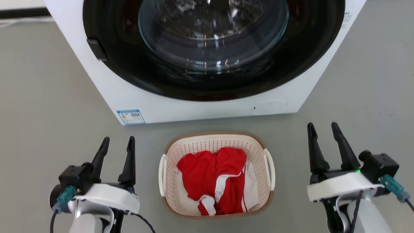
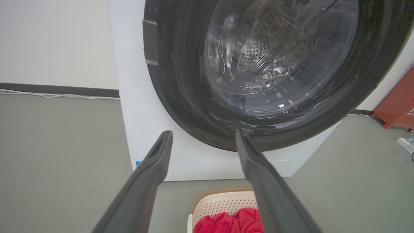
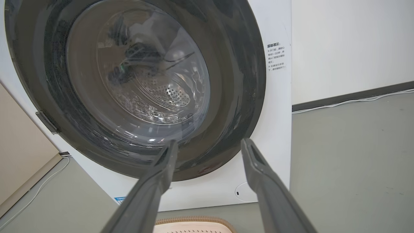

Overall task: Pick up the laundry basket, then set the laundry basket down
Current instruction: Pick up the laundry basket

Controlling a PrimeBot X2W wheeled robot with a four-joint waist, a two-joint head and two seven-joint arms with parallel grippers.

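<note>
L tool [image 1: 118, 138] & R tool [image 1: 322, 124] both open, empty, laundry basket [image 1: 207, 144] btwn them, untouched

The laundry basket [image 1: 194, 146] sits on the grey floor [image 1: 45, 97] with bare floor on its 2 long sides. 1 open strip lies between its left handle [image 1: 162, 174] and the left tool [image 1: 118, 139], and another between its right handle [image 1: 270, 170] and the right tool [image 1: 322, 125]. Both tools have their fingers spread, hold nothing, and are well apart from the basket. Behind the basket the washer [image 1: 200, 110] blocks the way, with a narrow band of floor between its white front and the far rim. Red and white clothes [image 1: 210, 174] lie low inside, below the rim, so the rim is free from above.
</note>
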